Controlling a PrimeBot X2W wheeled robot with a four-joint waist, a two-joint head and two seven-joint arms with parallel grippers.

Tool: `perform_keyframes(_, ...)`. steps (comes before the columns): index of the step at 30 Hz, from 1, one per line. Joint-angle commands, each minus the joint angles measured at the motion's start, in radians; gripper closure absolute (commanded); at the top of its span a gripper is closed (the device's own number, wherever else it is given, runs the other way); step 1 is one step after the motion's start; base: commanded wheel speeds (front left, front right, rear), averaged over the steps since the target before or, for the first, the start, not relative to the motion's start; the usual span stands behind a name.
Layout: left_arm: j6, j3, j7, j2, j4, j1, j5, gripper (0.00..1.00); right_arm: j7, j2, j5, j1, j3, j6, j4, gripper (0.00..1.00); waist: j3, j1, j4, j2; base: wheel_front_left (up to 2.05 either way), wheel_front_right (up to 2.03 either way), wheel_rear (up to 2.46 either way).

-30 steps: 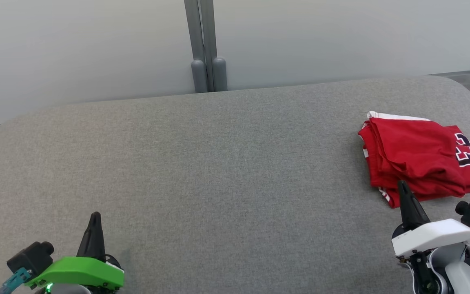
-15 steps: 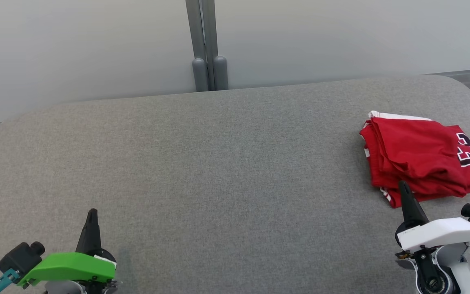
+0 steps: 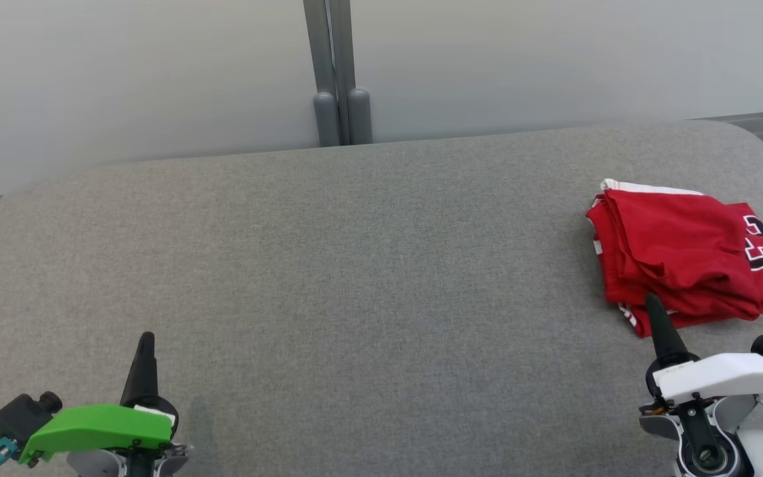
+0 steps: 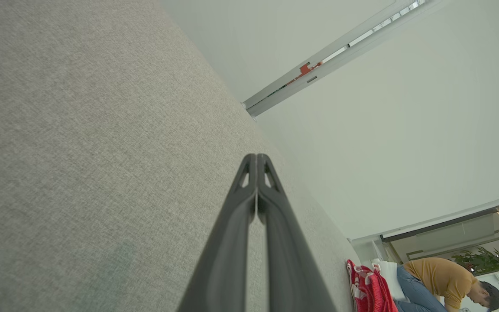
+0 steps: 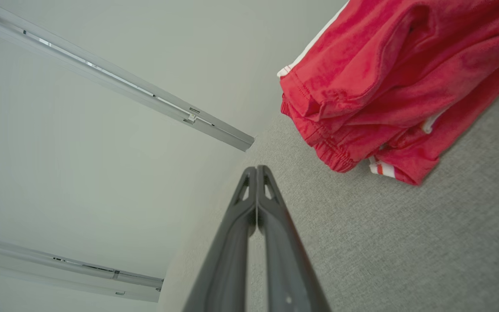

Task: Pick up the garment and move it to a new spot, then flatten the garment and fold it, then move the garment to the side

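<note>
1. The grey cloth-covered table (image 3: 355,265) is the landmark. It has rounded corners and a wide bare middle.
2. In the left wrist view a person (image 4: 444,279) sits bent forward beyond the table's right end. Any sideways push should stop short of that end.
3. The red garment (image 3: 679,255), with white trim and a black-and-white number, lies folded in a thick stack at the table's right end. It rests flat on the cloth and neither gripper touches it. As it is folded and already off to the side, I judge the last step all but done.
4. The right gripper (image 3: 652,301) hovers over the table's near right part. Its fingers are pressed together and empty, and the tip is near the garment's near edge but apart from it.
5. The left gripper (image 3: 146,339) hangs over the table's near left corner. It too is closed on nothing and is well apart from the garment.
6. A striped hem (image 5: 388,170) pokes out of the stack toward the table's near edge. To finish cleanly, the right fingers should probably draw straight back and up, not across that hem, because a snag there could pull the layers open. If the garment needs another nudge, pressing low on the thick folded edge looks safer.
</note>
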Motion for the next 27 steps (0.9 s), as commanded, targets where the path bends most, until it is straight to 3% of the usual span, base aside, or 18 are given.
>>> perform_keyframes(1,-0.008,0.010,0.007,-0.002,-0.011,-0.029,-0.025,1.00,0.008,-0.002,0.028,-0.021,-0.010,0.000,-0.015,1.00,0.000,0.0000,0.000,0.0000,0.00,0.00,0.00)
perform_keyframes(27,-0.033,0.061,0.073,-0.026,-0.018,-0.043,-0.240,1.00,0.073,0.027,0.248,-0.021,-0.046,0.000,-0.025,1.00,0.008,0.0000,0.007,0.0000,0.00,0.00,0.00)
